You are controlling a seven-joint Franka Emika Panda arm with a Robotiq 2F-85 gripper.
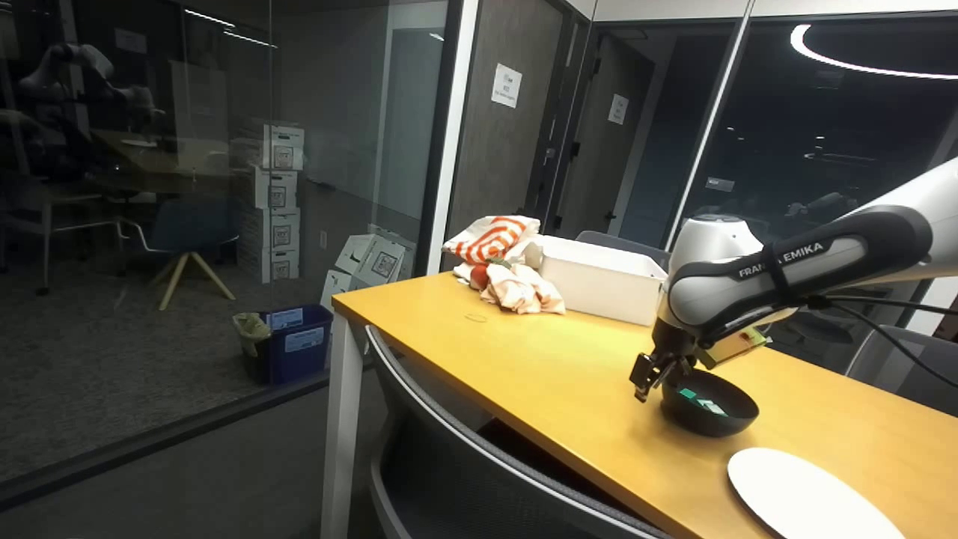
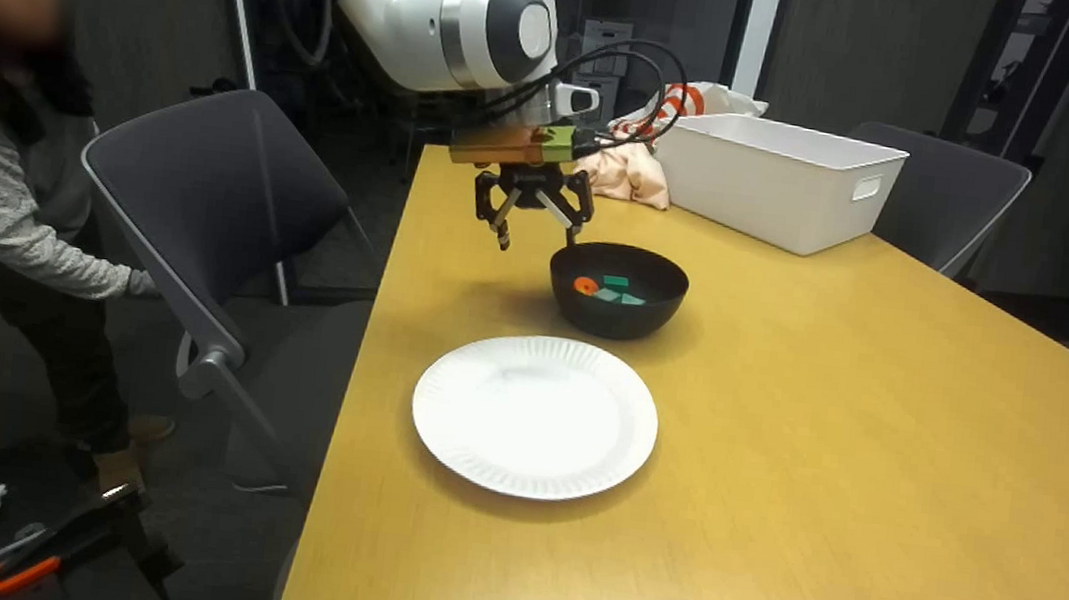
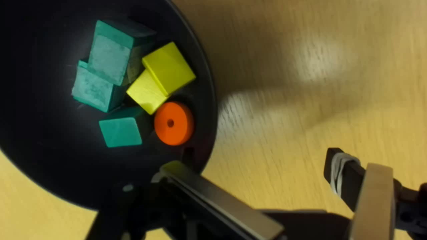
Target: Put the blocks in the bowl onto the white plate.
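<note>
The black bowl stands on the table and also shows in an exterior view and the wrist view. Inside it, the wrist view shows a few green blocks, two yellow blocks and an orange disc. Some green blocks show in both exterior views. The white plate lies near the bowl, bare, and shows in both exterior views. My gripper is open and empty. In the wrist view, one finger overlaps the bowl's rim, the other is over bare table.
A white rectangular box stands farther along the table, beside a patterned bag and a pinkish cloth. Chairs stand at the table's sides. A person stands beyond a chair. The table's long edge runs near the plate.
</note>
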